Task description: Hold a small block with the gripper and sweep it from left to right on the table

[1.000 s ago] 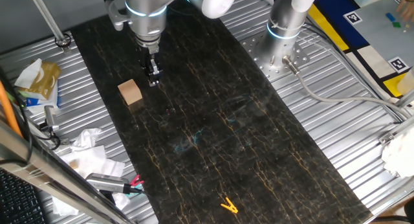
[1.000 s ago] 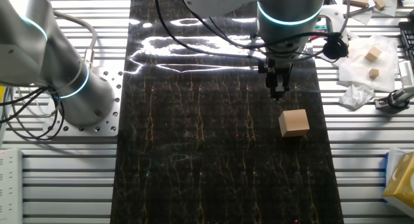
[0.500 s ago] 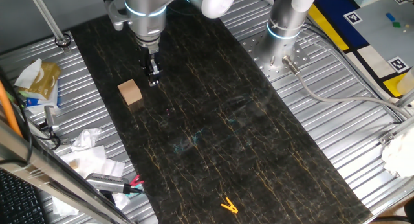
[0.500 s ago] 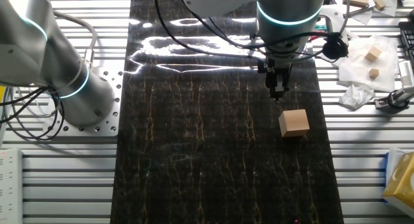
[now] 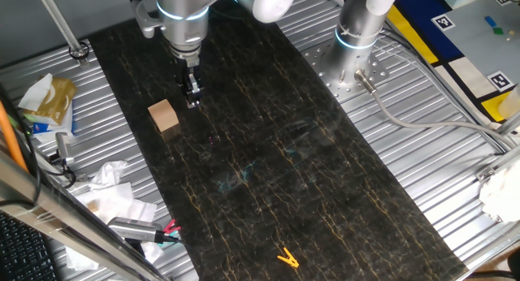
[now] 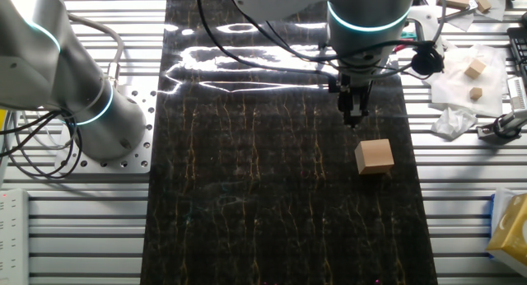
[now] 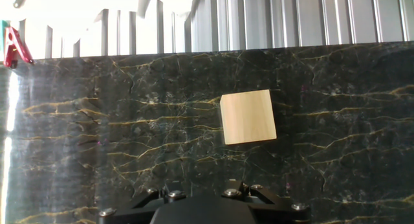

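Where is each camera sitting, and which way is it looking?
One fixed view: high over one table end, looking down its length at the small tan wooden cube and black two-finger gripper.
Other fixed view: high over the opposite end, facing back; cube, gripper, grey arm.
Hand view: on the hand, looking down at the black gold-veined table; the hand's black housing and two fingers show.
All three share the cube.

This is a robotics lab bench. A black marbled table (image 5: 268,151) lies between ribbed metal sheets (image 5: 422,151). A second arm's base (image 5: 353,66) is bolted beside the table, with cables (image 5: 414,118) trailing from it. Printed marker boards (image 5: 479,45) lie beyond that base, and crumpled tissues (image 5: 110,188) clutter the table's opposite edge.
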Controlling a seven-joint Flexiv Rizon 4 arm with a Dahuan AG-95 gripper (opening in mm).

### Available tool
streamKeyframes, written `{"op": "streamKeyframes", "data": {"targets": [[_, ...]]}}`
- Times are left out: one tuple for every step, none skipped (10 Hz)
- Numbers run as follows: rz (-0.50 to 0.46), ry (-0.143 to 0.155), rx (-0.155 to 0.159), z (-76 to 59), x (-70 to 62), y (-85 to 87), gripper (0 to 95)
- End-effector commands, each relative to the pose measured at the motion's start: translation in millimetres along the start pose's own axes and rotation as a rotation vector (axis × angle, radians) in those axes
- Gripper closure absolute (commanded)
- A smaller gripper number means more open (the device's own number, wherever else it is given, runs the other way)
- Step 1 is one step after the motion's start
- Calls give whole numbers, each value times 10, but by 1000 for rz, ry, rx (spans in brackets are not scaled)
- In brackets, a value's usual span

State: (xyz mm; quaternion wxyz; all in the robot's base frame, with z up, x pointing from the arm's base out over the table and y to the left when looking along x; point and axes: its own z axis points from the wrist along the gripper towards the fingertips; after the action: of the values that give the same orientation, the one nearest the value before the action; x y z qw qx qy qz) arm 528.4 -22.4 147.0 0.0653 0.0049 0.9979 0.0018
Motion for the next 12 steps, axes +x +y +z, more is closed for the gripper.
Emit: {"op": "streamKeyframes", "data": {"targets": [[2,1,-2,0,-3,6,570],[3,1,-2,3,-3,13,570],[4,1,-2,-1,-2,25,570],[6,2,-3,-12,0,37,570],[11,4,-2,-27,4,61,570],[14,5,-1,-33,7,76,570],[20,3,-2,-34,15,105,570],[23,2,-2,-35,26,123,570],[23,1,-2,-37,36,127,570],[24,2,-1,-37,47,126,570],[24,1,-2,-41,59,127,570],[25,0,-3,-47,66,131,570]]}}
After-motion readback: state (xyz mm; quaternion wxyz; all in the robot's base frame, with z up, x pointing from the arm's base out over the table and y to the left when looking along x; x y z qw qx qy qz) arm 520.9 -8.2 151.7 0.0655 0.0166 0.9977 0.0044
